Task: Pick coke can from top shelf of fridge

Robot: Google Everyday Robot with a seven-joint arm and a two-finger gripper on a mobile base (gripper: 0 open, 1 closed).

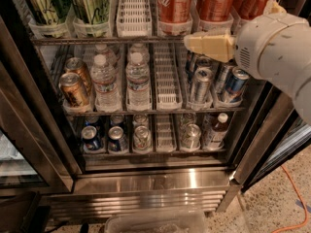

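Observation:
The fridge (160,178) stands open in front of me. Its top shelf (97,40) is a dark wire rack with white lane trays. A red coke can (175,4) with white script stands on it right of centre, cut off by the frame's top. Two more reddish cans (217,1) stand to its right. My gripper (206,45), cream-coloured on a white arm (277,47), reaches in from the right. It is level with the top shelf's front edge, just below and to the right of the coke can, not touching it.
Green-gold cans (90,4) stand on the top shelf at left, next to an empty white lane tray (134,13). The middle shelf holds copper-brown cans (73,89), water bottles (138,79) and silver-blue cans (201,84). The bottom shelf holds several small cans. The door frame (29,130) is at left. An orange cable (296,203) lies on the floor at right.

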